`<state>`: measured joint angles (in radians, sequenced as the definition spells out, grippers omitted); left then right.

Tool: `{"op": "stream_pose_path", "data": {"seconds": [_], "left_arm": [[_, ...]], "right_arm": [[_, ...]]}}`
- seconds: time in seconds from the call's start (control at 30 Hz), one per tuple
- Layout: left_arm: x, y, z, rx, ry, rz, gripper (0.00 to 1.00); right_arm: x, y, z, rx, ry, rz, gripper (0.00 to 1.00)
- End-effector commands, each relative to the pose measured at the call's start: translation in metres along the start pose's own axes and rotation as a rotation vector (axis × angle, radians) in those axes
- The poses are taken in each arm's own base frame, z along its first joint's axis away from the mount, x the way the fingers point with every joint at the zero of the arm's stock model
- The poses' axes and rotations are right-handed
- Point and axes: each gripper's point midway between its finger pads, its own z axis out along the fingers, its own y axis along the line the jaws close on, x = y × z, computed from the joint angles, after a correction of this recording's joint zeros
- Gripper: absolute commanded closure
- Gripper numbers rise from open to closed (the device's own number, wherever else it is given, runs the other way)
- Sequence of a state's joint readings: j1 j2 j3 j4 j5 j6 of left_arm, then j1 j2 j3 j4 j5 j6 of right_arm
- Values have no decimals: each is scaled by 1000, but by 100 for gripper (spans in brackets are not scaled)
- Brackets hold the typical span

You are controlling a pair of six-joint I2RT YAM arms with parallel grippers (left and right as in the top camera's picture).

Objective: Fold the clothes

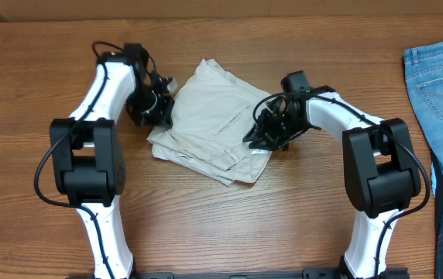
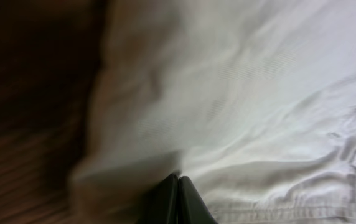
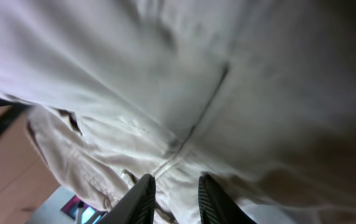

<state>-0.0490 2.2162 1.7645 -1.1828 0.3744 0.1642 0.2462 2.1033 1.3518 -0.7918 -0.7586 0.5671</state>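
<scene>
The light beige shorts (image 1: 210, 116) are seen folded into a loose, tilted bundle in the middle of the wooden table (image 1: 206, 232), between the two arms. The left edge of the bundle is met by the left gripper (image 1: 158, 108). In its wrist view its fingers (image 2: 186, 202) are pressed fully together at a fold, and it cannot be told whether any cloth is pinched. The right edge of the shorts is met by the right gripper (image 1: 265, 136). Its fingers (image 3: 142, 202) are held slightly apart, with a seam and the waistband seen just beyond the tips. A pair of blue jeans (image 1: 442, 74) is laid well apart at the table's far right edge.
</scene>
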Motion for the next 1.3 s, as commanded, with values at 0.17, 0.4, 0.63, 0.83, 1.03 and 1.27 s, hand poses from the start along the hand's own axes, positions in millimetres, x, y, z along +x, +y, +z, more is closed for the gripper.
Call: {"op": "stream_pose_path", "data": {"seconds": [0.17,0.4,0.63,0.83,1.03,1.27], "left_arm": [[-64,-68,-74,66,-245,240,96],[-101,-115,-49,75,-352,392,96],[-104,-125,16,96,-265,416,96],[-98,-101,50,94,-188,358,96],[-111,-53,61,17,-207,308,96],[-142,-20,23,-38,-331,259,96]], "right_arm": [[-20,38,-39,2,-119,-115,60],[-10,39,-30,20,-88,-124,56],[-1,30,-19,114,-87,-137,56],[3,20,-20,161,-78,-111,57],[5,18,-20,168,-70,-102,59],[7,18,-19,175,-68,-103,61]]}}
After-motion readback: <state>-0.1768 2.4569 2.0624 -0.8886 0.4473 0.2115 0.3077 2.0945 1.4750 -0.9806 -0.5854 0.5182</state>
